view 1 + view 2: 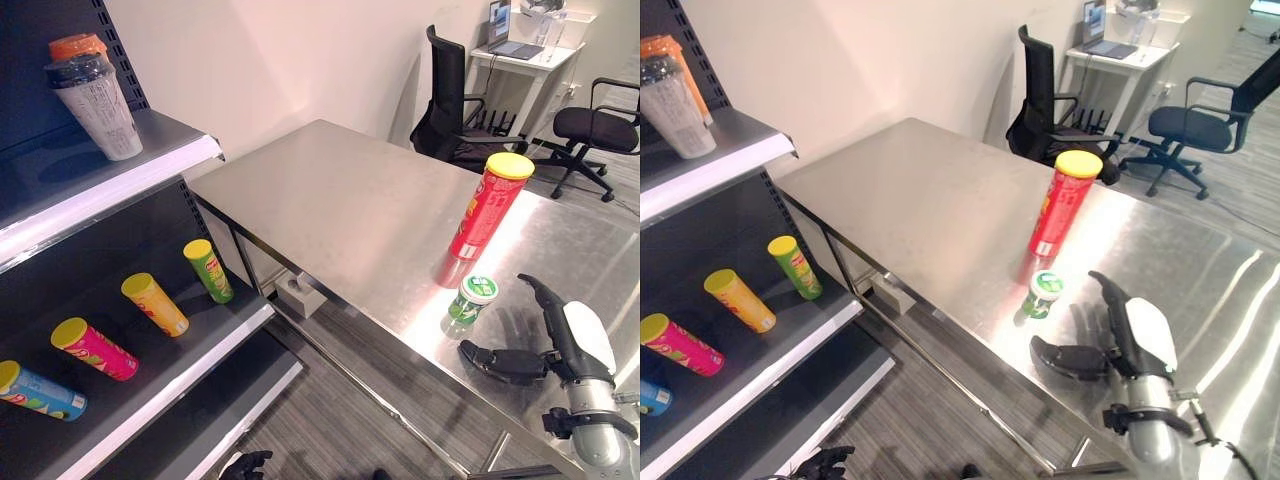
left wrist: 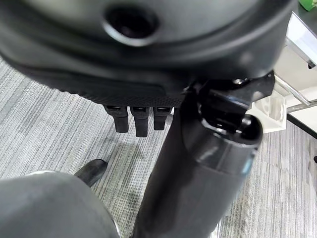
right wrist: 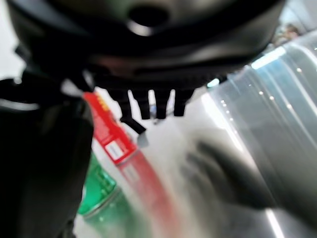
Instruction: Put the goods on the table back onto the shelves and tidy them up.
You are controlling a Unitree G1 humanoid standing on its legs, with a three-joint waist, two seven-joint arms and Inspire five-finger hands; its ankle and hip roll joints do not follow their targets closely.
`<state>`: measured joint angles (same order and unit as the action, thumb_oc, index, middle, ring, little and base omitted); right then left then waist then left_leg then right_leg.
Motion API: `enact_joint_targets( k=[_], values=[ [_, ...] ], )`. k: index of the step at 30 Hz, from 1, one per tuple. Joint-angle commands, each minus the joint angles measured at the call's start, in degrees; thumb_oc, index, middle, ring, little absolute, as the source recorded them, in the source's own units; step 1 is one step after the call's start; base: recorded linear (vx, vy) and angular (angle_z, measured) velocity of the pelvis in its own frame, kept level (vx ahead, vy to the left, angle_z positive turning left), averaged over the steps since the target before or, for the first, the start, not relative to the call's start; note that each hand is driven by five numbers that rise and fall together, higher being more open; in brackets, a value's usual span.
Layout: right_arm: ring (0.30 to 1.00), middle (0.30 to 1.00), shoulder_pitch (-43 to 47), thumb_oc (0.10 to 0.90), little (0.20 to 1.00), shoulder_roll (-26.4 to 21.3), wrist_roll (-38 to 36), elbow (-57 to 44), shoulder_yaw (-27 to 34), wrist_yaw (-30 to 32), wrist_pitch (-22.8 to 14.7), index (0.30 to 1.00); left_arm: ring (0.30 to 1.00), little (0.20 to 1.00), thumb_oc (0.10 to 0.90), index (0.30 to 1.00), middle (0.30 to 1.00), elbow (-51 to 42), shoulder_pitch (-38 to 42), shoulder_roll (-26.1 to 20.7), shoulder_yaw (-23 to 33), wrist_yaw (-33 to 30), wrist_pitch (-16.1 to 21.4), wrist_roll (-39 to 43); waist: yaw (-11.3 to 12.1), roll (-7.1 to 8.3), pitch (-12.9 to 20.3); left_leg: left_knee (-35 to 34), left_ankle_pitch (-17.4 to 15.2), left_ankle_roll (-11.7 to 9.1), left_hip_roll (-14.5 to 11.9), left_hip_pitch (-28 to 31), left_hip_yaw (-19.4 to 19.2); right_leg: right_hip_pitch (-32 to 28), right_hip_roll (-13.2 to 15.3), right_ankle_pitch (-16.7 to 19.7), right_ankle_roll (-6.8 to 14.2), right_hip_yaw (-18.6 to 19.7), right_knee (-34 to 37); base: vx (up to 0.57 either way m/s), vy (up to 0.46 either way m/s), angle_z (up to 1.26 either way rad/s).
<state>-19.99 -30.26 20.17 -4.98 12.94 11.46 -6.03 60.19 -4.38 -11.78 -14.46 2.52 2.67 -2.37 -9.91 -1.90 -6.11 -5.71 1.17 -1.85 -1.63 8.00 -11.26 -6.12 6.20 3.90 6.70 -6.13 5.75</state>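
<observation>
The right hand (image 1: 560, 345) rests open on the steel table (image 1: 350, 210), thumb spread, holding nothing, just beside a small green can (image 1: 471, 300) and one upright red tube (image 1: 489, 205). Four tubes stand on the lower shelf (image 1: 190, 350); the right wrist view shows the can beyond the thumb.

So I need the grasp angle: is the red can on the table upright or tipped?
Upright. The red can stands on its base on the table, yellow lid on top, beside the small green can.
</observation>
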Motion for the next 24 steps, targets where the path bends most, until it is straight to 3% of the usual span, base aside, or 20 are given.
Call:
enact_joint_targets(
  k=[1,9,24],
  values=[
    [0.9,0.9,7.3,0.8,0.9,0.27,-3.42,-0.67,-0.74,3.42,-2.42,0.9,0.9,0.9,0.8,0.9,0.9,0.43,4.52,-3.35,0.48,-1.88,2.59,0.23,4.21,1.82,0.72,0.71,-4.83,-1.18,-1.74,2.13,-0.74,-0.39,4.13,-0.88,4.42,-1.74,-0.91,0.01,-0.011,0.04],
    [0.9,0.9,8.72,0.8,0.9,2.3,-5.79,0.59,-5.75,3.66,-2.67,0.9,0.9,0.9,0.8,0.9,0.9,-0.31,3.94,-3.55,0.59,-2.98,2.7,0.65,4.97,1.26,0.92,0.71,-4.75,-1.35,-1.64,2.37,-0.59,-0.88,4.27,-0.98,4.33,-2.44,-0.76,0.0,-0.002,0.03],
    [0.9,0.9,10.08,0.8,0.9,1.21,-2.34,-0.2,-5.54,5.82,-1.79,0.9,0.9,0.9,0.8,0.9,0.9,-1.14,3.46,-3.93,0.67,-3.62,2.78,-0.18,5.51,1.03,1.32,0.71,-4.64,-1.47,-1.75,2.22,-0.05,-1.37,4.23,-1.21,4.15,-3.23,-0.78,0.0,-0.002,0.03]
  ],
)
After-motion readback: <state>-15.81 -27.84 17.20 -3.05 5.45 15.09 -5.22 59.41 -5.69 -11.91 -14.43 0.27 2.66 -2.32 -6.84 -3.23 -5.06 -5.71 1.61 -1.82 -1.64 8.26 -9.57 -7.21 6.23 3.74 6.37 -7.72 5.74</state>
